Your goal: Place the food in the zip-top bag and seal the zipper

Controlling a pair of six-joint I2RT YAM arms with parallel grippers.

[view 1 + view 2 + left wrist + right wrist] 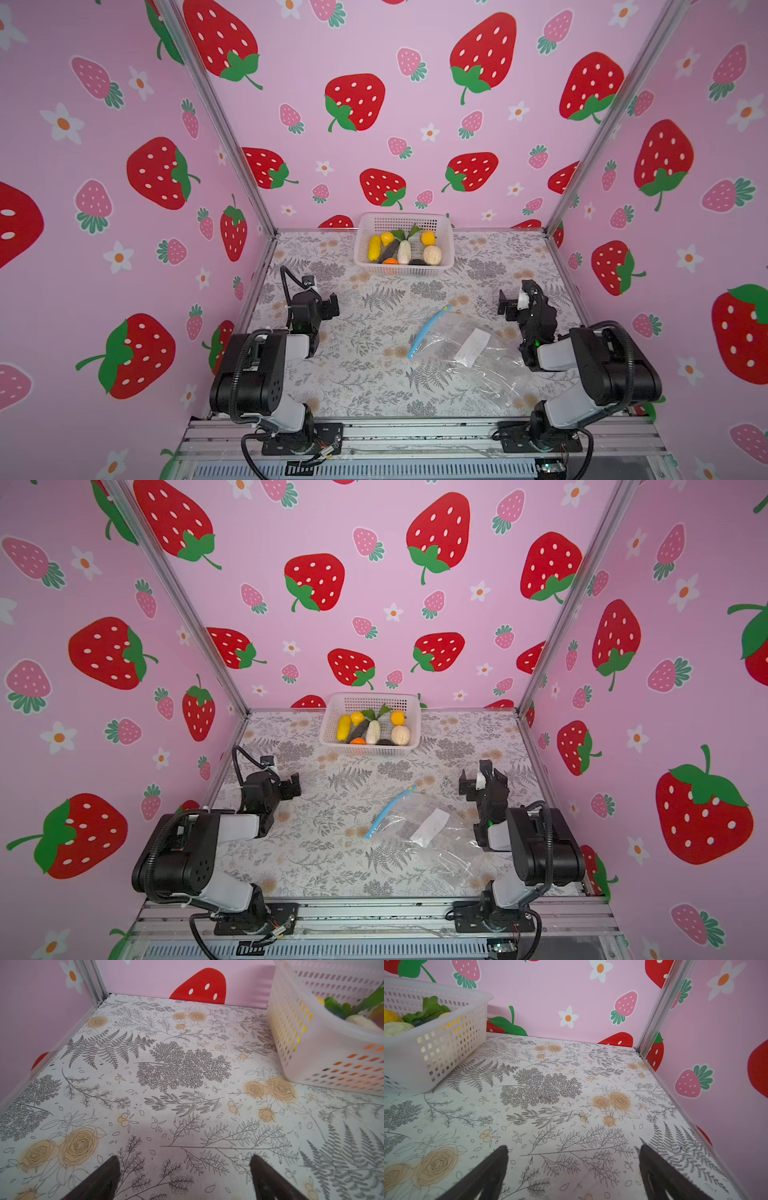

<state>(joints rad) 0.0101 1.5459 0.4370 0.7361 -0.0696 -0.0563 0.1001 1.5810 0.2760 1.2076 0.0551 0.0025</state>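
Observation:
The food point(404, 252) lies in a white mesh basket point(405, 217) at the back middle in both top views: yellow corn point(343, 727), a white radish point(372, 732), oranges, a beige ball point(432, 255) and dark pieces. The clear zip-top bag point(478, 365) lies flat and empty right of centre, its white label point(471, 347) facing up. Its light-blue zipper point(428, 330) runs along the bag's left edge. My left gripper point(330, 305) point(185, 1157) is open over bare table at the left. My right gripper point(508, 305) point(574, 1147) is open just behind the bag.
The basket wall point(311, 1028) point(446, 1043) shows in both wrist views, off to one side of each gripper. Pink strawberry-print walls enclose the table on three sides. An aluminium rail point(415, 436) carries both arm bases at the front.

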